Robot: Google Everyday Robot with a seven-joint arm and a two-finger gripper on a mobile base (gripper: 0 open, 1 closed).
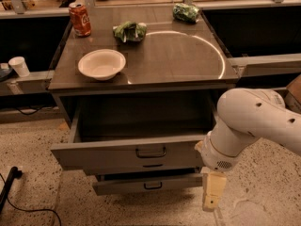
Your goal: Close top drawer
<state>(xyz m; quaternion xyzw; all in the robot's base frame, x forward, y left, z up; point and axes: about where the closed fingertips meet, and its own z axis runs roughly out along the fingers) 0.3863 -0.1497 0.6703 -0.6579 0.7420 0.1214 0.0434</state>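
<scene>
The top drawer (127,155) is a wide grey metal drawer with a small black bail handle (150,152) at its centre. It stands partly open under the cabinet top, and its empty inside shows. My gripper (210,200) hangs from the white arm (254,121) at the drawer front's right end, low and just in front of it. I cannot tell whether it touches the front.
A narrower grey drawer (146,186) sticks out slightly below. On the cabinet top (174,60) are a white bowl (101,64), a red can (80,19) and two green bags (130,31) (185,12). A white cup (19,66) stands on the left ledge. A black cable (14,192) lies on the floor.
</scene>
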